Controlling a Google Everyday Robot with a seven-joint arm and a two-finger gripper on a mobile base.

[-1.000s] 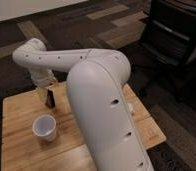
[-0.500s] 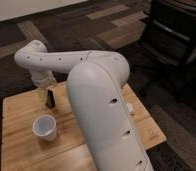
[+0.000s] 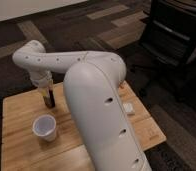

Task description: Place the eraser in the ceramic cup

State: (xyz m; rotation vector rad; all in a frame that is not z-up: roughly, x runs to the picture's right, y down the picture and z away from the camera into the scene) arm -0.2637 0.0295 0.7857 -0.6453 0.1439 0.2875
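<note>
Claw (image 3: 47,93), wide apart a moment ago, now tight around upright eraser (image 3: 50,100), near ceramic cup (image 3: 44,128).

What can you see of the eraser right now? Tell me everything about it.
The eraser is a small, dark, almost black block with a brownish tint along one edge, and it looks matte. It stands upright with its base on the wooden table, behind the ceramic cup and apart from it. The gripper reaches down from above and is shut on the eraser's upper part, hiding the top. Only the lower part shows clearly.
</note>
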